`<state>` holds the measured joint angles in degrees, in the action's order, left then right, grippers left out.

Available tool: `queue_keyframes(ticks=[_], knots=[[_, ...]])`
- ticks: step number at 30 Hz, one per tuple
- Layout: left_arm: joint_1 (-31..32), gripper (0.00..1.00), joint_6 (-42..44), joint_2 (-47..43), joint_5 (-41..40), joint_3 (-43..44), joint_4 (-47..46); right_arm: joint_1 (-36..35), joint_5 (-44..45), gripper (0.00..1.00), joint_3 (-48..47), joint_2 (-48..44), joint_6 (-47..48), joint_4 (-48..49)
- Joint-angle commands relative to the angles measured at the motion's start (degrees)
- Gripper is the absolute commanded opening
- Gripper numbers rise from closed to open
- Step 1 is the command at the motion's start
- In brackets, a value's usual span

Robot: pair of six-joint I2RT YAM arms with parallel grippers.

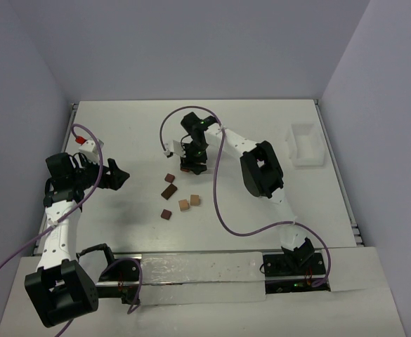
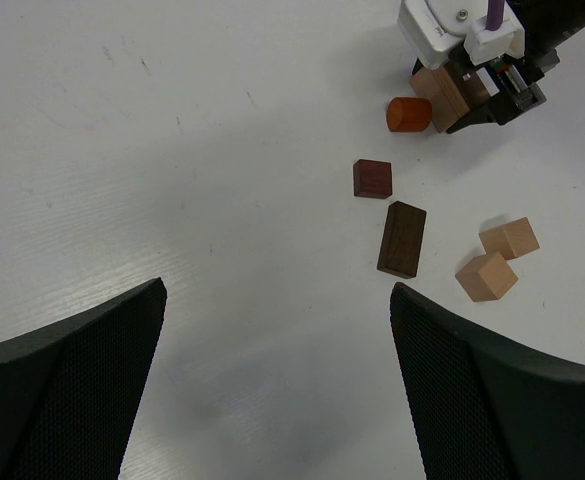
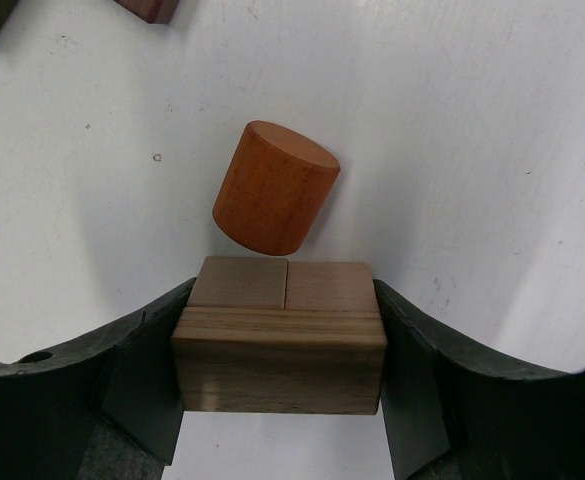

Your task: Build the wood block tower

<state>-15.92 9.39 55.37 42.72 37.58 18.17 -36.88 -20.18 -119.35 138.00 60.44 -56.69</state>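
Observation:
My right gripper [image 3: 280, 365] has its fingers [image 3: 142, 370] pressed against both ends of a long grey-brown wood block [image 3: 279, 360]. Two tan blocks [image 3: 239, 283] sit side by side just beyond it, touching it. An orange-brown cylinder [image 3: 275, 188] lies tilted right past them. In the top view this gripper [image 1: 194, 163] is at the table's middle back. Loose wood blocks lie nearer: a dark cube [image 2: 372, 178], a dark long block [image 2: 402, 238] and two tan cubes [image 2: 486, 276]. My left gripper [image 2: 277, 380] hangs open over bare table, left of them. No standing tower shows.
A clear plastic box [image 1: 303, 144] stands at the right back of the white table [image 1: 121, 126]. Another dark cube [image 1: 166, 214] lies nearest the arm bases. The right arm's purple cable [image 1: 219, 196] loops over the table's middle right.

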Motion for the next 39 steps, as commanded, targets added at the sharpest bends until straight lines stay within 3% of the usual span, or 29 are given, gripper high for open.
queue_keyframes(ticks=[1, 8, 15, 39], knots=[[-0.42, 0.99, -0.07, -0.08, 0.61, 0.56, -2.35, -0.47, -0.21, 0.68, -2.81, 0.69, -0.15, -0.53], [-0.43, 0.99, 0.02, 0.00, 0.53, 0.56, -2.27, -0.45, -0.21, 0.68, -2.90, 0.78, -0.41, -0.56], [-0.46, 0.99, 0.02, -0.12, 0.44, 0.47, -2.27, -0.47, -0.12, 1.00, -2.49, 0.52, -0.59, -0.15], [-0.42, 0.99, -0.39, -0.97, 0.35, 0.42, -2.44, 0.92, -0.63, 1.00, 0.05, -4.00, 0.50, -0.03]])
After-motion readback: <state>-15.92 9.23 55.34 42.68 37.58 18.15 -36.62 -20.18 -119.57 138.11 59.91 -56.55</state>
